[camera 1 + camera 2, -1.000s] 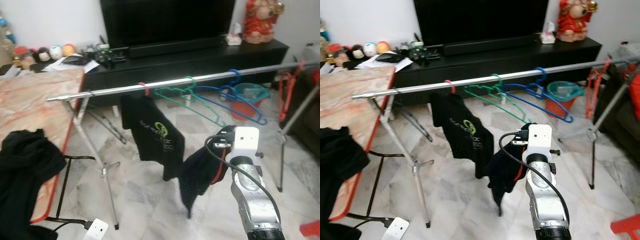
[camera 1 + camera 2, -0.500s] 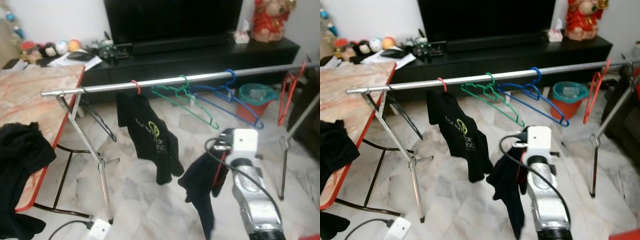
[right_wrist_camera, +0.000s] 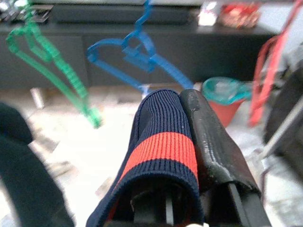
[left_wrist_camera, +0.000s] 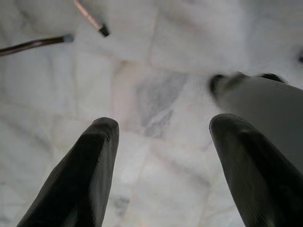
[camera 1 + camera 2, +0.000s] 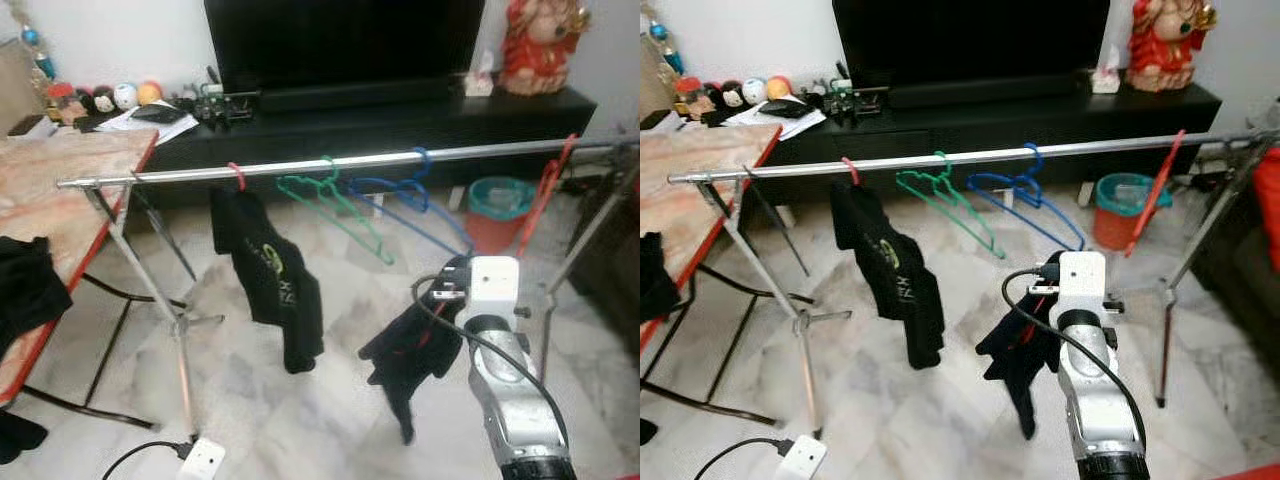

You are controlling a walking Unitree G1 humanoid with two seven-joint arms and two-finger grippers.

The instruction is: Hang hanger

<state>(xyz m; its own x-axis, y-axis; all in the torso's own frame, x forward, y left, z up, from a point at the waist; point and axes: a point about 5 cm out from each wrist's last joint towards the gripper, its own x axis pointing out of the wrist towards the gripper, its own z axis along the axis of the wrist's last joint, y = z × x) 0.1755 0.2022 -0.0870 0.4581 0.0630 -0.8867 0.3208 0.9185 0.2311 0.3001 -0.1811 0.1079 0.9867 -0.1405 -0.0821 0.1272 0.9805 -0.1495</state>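
Item: dark garment, navy collar with a red stripe, presumably on its hanger, which I cannot make out. It hangs from my right pincer, clenched on the collar, low and short of the steel rail, I judge so the hook can be lifted over it. On the rail: black printed shirt, a green hanger, a blue hanger, a red hanger by the far stand. Left pincer: released, idle over marble floor.
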